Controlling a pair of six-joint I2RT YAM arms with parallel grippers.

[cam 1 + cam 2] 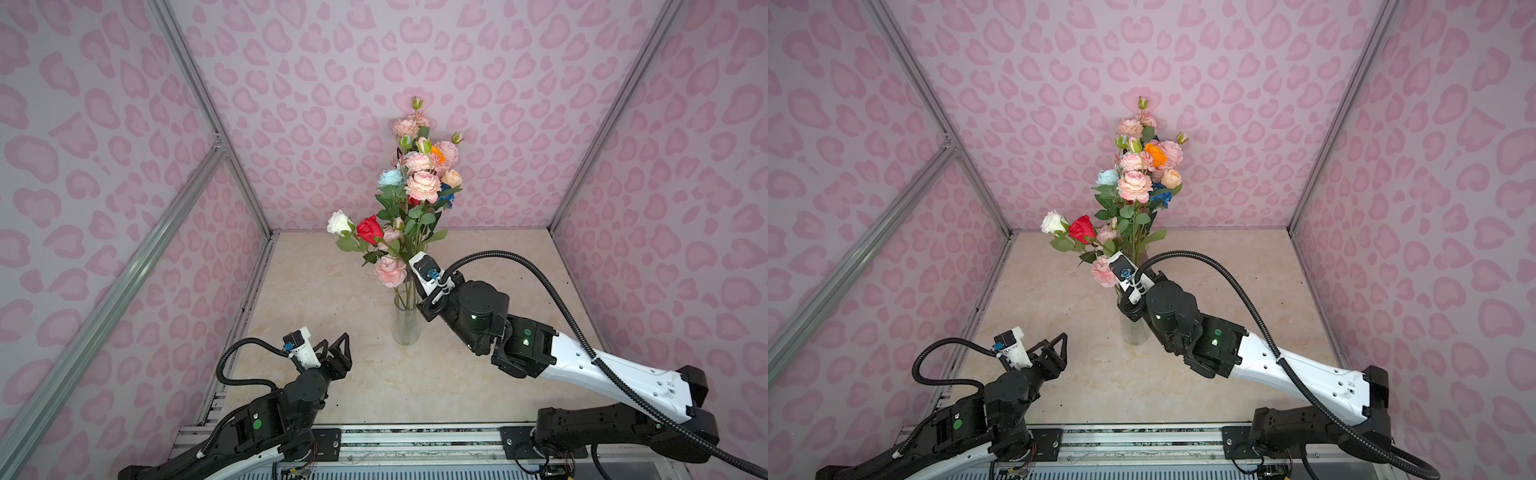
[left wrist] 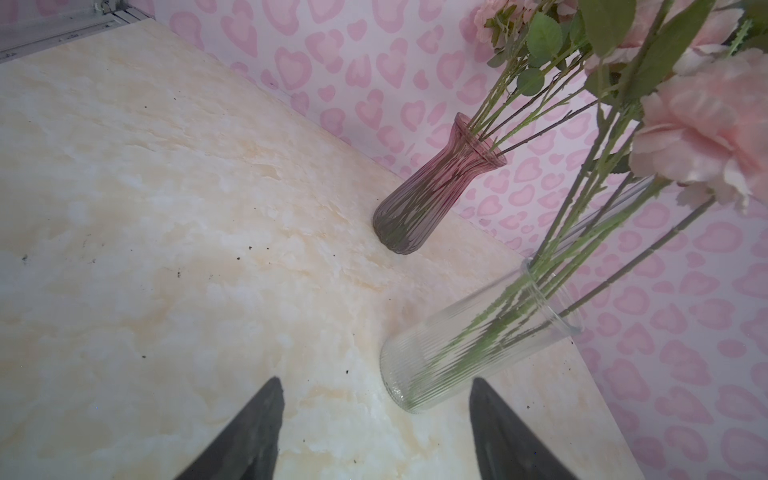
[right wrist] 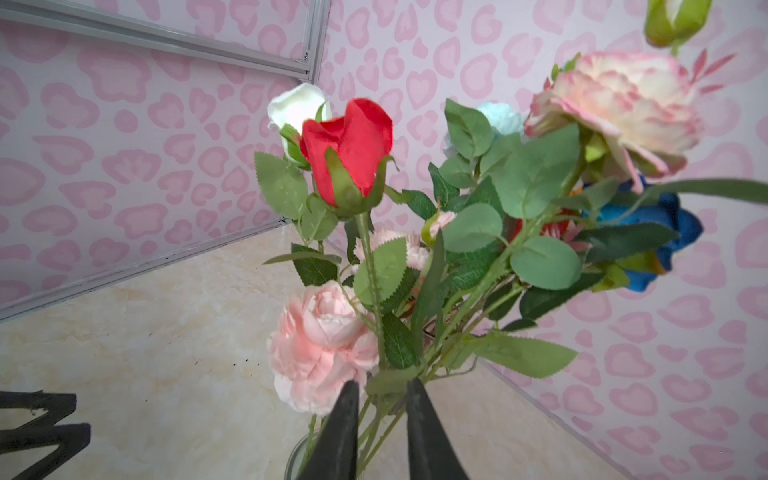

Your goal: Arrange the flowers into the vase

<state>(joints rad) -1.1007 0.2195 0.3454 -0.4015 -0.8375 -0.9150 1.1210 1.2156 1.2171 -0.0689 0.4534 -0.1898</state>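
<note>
Nearest, the left gripper (image 1: pixel 332 344) hovers over the front of the bench (image 1: pixel 316 291), its jaws released and holding nothing.

Just beyond it stands the clear ribbed glass vase (image 1: pixel 406 324), upright near the middle of the bench. The right gripper (image 3: pixel 382 384) sits right above its mouth, among the stems. In the right wrist view its jaws stand only narrowly apart, with a leaf and thin green stems in the gap. They are opening, not pinching a stem. This vase holds a red rose (image 1: pixel 369 229), a white rose (image 1: pixel 340 222) and a pale pink peony-like bloom (image 1: pixel 390 271), all leaning to the left in both top views.

Farther back, near the wall, a purple fluted vase (image 2: pixel 432 195) holds the taller bunch (image 1: pixel 422 174) of pink, light blue, orange, peach and dark blue blooms.

No flower lies loose on the bench, so the work looks close to done. The step in hand seems to be seating or straightening a stem in the clear vase. The next move calls for a straight lift away, without snagging leaves or tipping the glass.
</note>
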